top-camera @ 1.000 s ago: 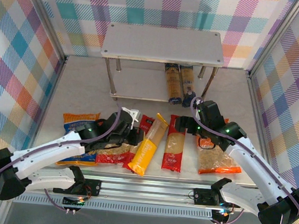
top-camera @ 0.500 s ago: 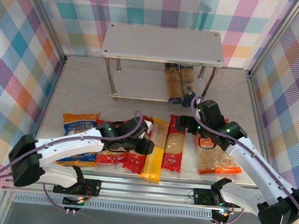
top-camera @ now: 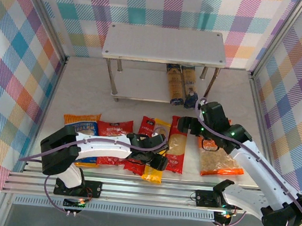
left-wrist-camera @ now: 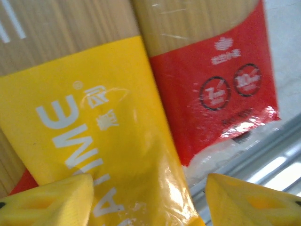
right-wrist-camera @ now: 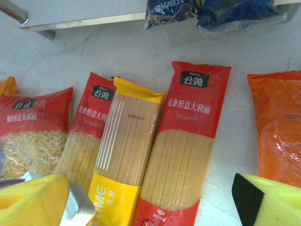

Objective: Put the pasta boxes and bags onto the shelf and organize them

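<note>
Left claw (top-camera: 157, 160) slid right, now open over yellow pack (left-wrist-camera: 94, 117).

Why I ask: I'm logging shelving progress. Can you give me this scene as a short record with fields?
shelf: two blue-ended spaghetti packs lie on its lower board
long packs on table: yellow pack between two red packs
bags on table: blue-and-orange bag, red bag, orange bag
left pincer: open, close over the yellow pack's near end
right pincer: open, holding nothing, above the table facing the packs
</note>
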